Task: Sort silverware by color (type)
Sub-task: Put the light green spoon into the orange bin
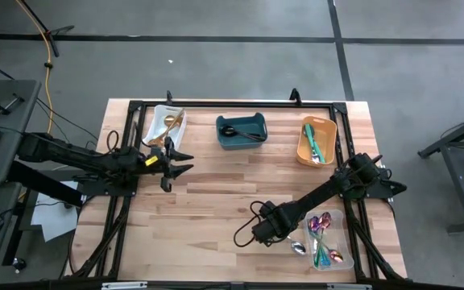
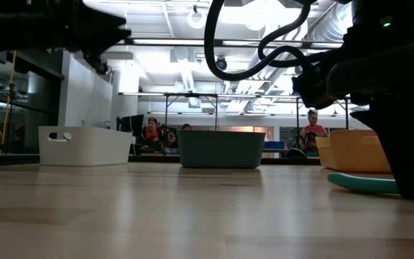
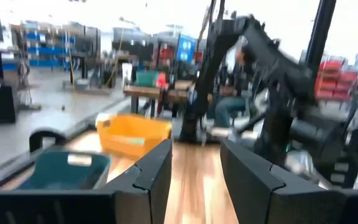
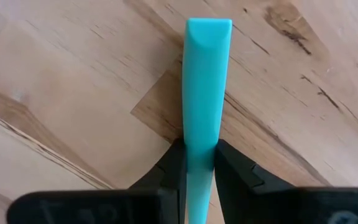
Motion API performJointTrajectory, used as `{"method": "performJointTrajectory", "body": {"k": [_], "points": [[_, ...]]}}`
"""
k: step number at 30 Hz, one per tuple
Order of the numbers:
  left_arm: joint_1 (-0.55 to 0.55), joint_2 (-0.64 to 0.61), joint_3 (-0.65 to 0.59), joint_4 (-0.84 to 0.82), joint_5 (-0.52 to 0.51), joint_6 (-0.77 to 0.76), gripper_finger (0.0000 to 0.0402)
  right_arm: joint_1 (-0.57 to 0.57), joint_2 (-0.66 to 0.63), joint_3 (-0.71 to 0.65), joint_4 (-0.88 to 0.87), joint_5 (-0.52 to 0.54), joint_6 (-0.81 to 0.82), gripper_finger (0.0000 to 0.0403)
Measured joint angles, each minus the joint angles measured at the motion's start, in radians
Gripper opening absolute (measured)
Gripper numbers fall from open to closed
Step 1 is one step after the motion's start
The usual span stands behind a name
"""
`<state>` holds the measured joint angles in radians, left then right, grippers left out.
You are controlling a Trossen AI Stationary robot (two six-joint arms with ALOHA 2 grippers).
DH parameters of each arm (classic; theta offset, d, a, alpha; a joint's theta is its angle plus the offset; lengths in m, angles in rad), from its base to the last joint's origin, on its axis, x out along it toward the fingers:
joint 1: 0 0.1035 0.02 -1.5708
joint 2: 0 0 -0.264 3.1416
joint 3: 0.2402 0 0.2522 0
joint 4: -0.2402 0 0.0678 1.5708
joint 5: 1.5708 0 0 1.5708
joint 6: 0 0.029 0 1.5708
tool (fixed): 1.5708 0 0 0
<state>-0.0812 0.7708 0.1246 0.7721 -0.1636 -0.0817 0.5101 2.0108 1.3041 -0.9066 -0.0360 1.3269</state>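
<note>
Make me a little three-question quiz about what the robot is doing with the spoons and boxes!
1. True or false: the right gripper is pinching a flat teal plastic utensil handle.
2. What colour is the rectangular bin holding teal-handled utensils? A) orange B) white C) clear
3. Fill in: the left gripper, near the white bin, holds ____.

Key: 1 true; 2 A; 3 nothing, its fingers are open.

Bare table [image 1: 208, 201] mid-span; white bin [image 1: 164, 125], teal bin [image 1: 241, 132], orange bin [image 1: 317, 141] line the far edge.
</note>
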Motion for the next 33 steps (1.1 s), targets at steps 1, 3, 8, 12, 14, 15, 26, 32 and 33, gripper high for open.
{"method": "performJointTrajectory", "body": {"k": [1, 3, 8, 12, 14, 15, 26, 32, 33], "points": [[0.000, -0.008, 0.006, 0.005, 0.000, 0.002, 0.0129, -0.001, -0.003, 0.000, 0.000, 0.001, -0.007, 0.0049], [0.000, -0.025, 0.013, 0.005, 0.001, 0.007, 0.0129, -0.001, -0.015, 0.000, 0.001, 0.009, -0.024, 0.0049], [-0.001, -0.095, 0.014, -0.001, 0.007, 0.007, 0.0129, 0.007, -0.072, -0.006, -0.001, 0.129, -0.051, 0.0049], [-0.001, -0.167, 0.014, -0.031, 0.073, 0.005, 0.0129, 0.015, -0.122, -0.004, 0.023, 0.263, -0.078, 0.0048], [-0.001, -0.203, 0.014, -0.044, 0.119, -0.008, 0.0129, 0.015, -0.134, -0.004, 0.075, 0.310, -0.110, 0.0049], [-0.001, -0.220, 0.014, -0.044, 0.141, -0.018, 0.0129, 0.015, -0.139, -0.004, 0.112, 0.328, -0.135, 0.0048], [-0.001, -0.398, 0.014, -0.109, 0.312, -0.024, 0.0129, -0.067, -0.143, -0.029, 0.504, 0.495, -0.515, 0.0049], [-0.001, -0.486, 0.014, -0.277, 0.201, 0.055, 0.0129, -0.143, -0.176, -0.029, 0.494, 0.530, -0.637, 0.0048], [-0.001, -0.501, 0.014, -0.320, 0.162, 0.066, 0.0129, -0.155, -0.185, -0.029, 0.476, 0.531, -0.655, 0.0048]]}}
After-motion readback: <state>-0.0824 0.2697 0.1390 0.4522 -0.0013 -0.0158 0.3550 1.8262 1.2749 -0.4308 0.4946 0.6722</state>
